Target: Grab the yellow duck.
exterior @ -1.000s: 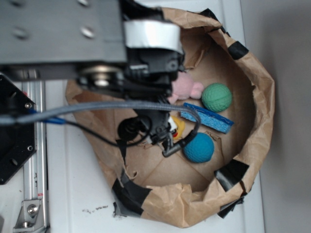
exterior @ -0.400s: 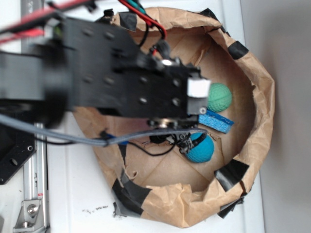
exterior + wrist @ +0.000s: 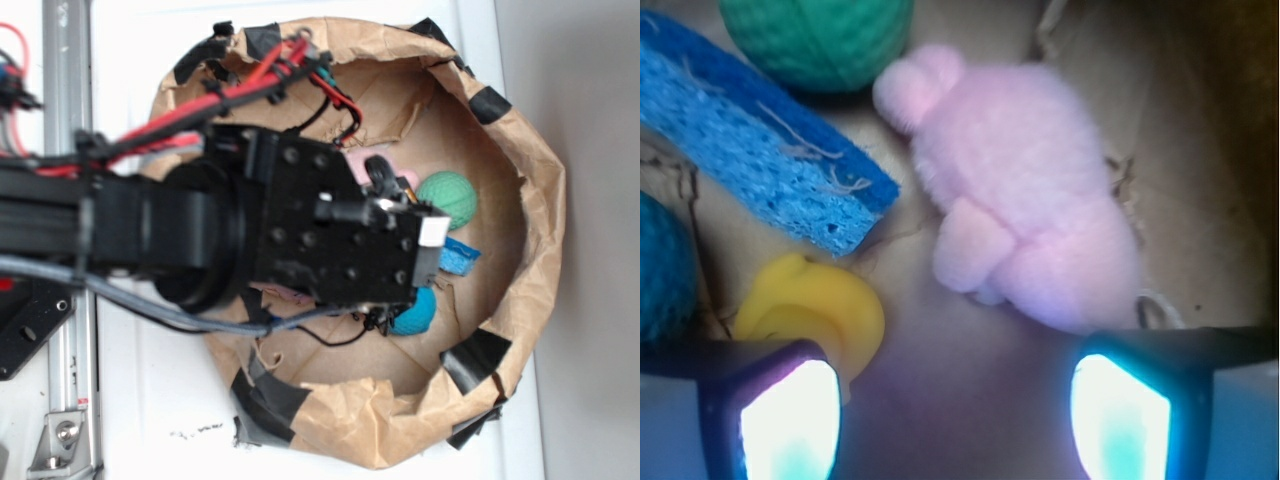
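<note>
Contents of the paper bowl (image 3: 520, 170), taped at the rim, standing on the white desk (image 3: 130, 400):

- Duck (image 3: 810, 310): small, glossy yellow. In the wrist view it lies on the bowl floor at lower left, partly behind the left finger (image 3: 770, 415) of the hand (image 3: 955, 405). It sits just below the end of the sponge (image 3: 760, 165) and just beside the teal ball (image 3: 665, 270). Beak not visible. In the exterior view the arm hides it.
- Sponge: blue, flat, lying slantwise between duck and green ball (image 3: 815, 35).
- Pink plush (image 3: 1020, 230): centre of the wrist view, well clear of the duck.
- Hand: fingers wide apart, holding nothing. The gap between them lines up with bare floor and the plush's lower edge, not with the duck.

Handling, by judgement:
- Weight: very light; likely hollow.
- Stiffness: soft rubber that yields when squeezed and springs back.
- Surface: smooth and shiny, so apt to slip or pop out of a pinch, especially on rounded parts.
- Fragility: none to speak of.
- Where to hold: across the broad body, low and near its middle, one finger on each flank. Avoid the head, which is narrow and curved.
- Needed first: shift the hand leftward so the duck sits between the fingers. Crowding by sponge and teal ball leaves little room on that side.
</note>
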`<state>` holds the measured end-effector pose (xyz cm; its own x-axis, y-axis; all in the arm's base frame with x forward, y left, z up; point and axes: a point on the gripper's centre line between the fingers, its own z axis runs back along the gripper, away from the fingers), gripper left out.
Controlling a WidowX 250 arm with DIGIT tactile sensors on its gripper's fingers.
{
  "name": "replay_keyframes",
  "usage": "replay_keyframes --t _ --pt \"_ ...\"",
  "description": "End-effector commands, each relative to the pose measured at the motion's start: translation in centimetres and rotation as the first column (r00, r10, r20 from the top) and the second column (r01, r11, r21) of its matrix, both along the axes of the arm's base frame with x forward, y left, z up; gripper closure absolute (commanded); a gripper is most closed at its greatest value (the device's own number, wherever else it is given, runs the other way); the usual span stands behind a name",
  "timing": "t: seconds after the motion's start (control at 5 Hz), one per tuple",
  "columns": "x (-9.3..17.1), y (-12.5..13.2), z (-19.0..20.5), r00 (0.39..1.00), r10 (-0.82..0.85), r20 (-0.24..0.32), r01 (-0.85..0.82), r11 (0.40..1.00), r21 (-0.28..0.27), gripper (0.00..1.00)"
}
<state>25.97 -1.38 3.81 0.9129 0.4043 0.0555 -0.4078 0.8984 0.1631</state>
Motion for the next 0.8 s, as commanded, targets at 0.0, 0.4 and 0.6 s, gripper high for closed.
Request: replay_keyframes --t 0.0,0.4,0.6 --pt "-0.8 -5.5 -1.5 0.957 -0.277 0.089 0.288 0.943 -0.167 0.00" --pt "0.7 -2.7 1.4 0.923 -0.336 0.187 0.352 0.934 -0.059 0.00" --pt "1.2 -0.2 3.3 0.947 -0.258 0.193 0.257 0.966 0.028 0.00"
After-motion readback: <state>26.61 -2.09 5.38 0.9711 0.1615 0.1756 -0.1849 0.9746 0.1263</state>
